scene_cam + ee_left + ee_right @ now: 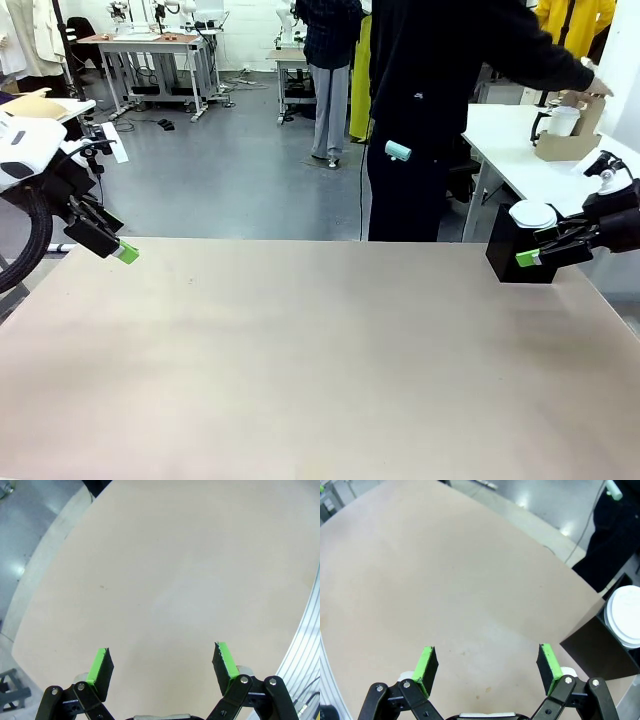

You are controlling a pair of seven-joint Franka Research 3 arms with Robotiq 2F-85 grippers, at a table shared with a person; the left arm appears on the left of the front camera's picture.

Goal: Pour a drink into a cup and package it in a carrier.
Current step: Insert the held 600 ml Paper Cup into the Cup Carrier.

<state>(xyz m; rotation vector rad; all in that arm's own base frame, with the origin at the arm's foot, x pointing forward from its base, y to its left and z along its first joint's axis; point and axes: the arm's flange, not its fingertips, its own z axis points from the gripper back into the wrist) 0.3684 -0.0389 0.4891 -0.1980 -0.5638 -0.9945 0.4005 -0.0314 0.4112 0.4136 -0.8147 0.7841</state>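
Two robot claws hang open and empty over a bare beige table [300,360], the left claw [118,250] at its left edge and the right claw [530,255] at its right edge, each with its green pads spread wide apart. Just behind the right claw stands a black box [515,255] topped with a white lid [532,213]. The cardboard carrier [570,140] sits well beyond it on a separate white table [510,150] at the far right, with a white cup [563,120] standing in it and the person's hand [597,88] resting on its upright handle. The person, dressed in dark clothes, stands at the far side between the two tables.
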